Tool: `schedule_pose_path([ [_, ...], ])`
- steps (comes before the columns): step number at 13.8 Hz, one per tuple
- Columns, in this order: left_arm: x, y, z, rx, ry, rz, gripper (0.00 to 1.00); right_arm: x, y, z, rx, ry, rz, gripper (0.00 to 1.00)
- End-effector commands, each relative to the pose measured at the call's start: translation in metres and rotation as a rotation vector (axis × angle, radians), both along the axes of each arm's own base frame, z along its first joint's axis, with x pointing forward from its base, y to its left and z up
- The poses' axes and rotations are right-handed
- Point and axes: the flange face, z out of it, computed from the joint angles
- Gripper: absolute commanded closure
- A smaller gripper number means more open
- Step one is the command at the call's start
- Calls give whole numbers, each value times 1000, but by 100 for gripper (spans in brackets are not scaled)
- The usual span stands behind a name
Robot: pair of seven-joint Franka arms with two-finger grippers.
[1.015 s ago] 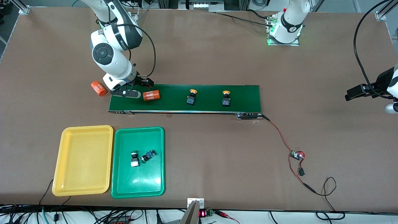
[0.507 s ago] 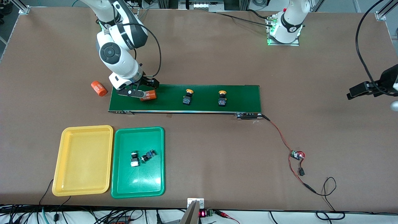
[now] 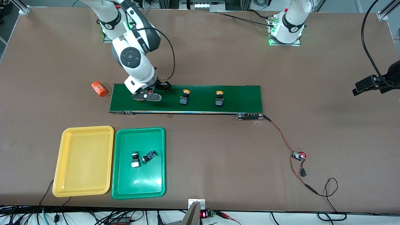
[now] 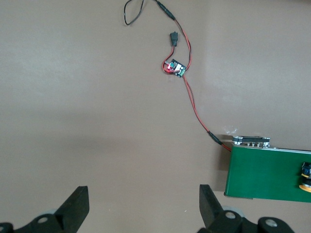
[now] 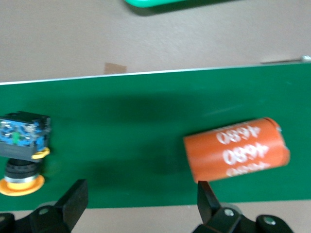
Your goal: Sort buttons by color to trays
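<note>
**Right gripper over the belt, two yellow buttons still on it**

The right gripper (image 3: 149, 93) hangs low over the belt (image 3: 243, 98) near its right-arm end, fingers (image 5: 73, 201) spread wide and grasping nothing. In the right wrist view an orange cylinder (image 5: 236, 149) printed "4680" lies on its side on the belt, close to one finger but not between the two. The nearest yellow button (image 3: 184, 97) stands on the belt just beside the gripper, toward the left arm's end, outside the fingers. The second yellow button (image 3: 219, 98) stands farther along the belt toward the left arm's end.

Count: two yellow-capped buttons on the belt; two green buttons (image 3: 142, 158) lying close together in the green tray (image 3: 138, 192). Two trays sit side by side near the front camera; the yellow tray (image 3: 82, 191) holds nothing. Two orange cylinders: one under the gripper, the other cylinder (image 3: 99, 89) on the counter (image 3: 200, 56) just off the belt's end.

The left gripper (image 4: 141, 208) waits above bare counter off the belt's other end, fingers released. A small circuit board (image 3: 298, 155) on red wire lies there.
</note>
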Motion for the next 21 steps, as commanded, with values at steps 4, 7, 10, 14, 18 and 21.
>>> schedule_pose_path([
  [4,-20,-1,16,1,18,-34,0,12,22,-5,-2,-15,19,0],
  [7,-28,0,27,2,13,-31,0,13,22,-3,1,-16,16,0],
  [10,-25,1,22,1,12,-29,0,19,24,-5,10,-16,9,0],
  [14,-26,4,22,1,18,-23,0,29,34,-13,21,-9,-29,0],
  [18,-27,20,22,0,26,6,0,34,40,-28,22,8,-32,0],
  [21,-27,21,20,-1,30,7,0,28,56,-39,21,9,3,24],
])
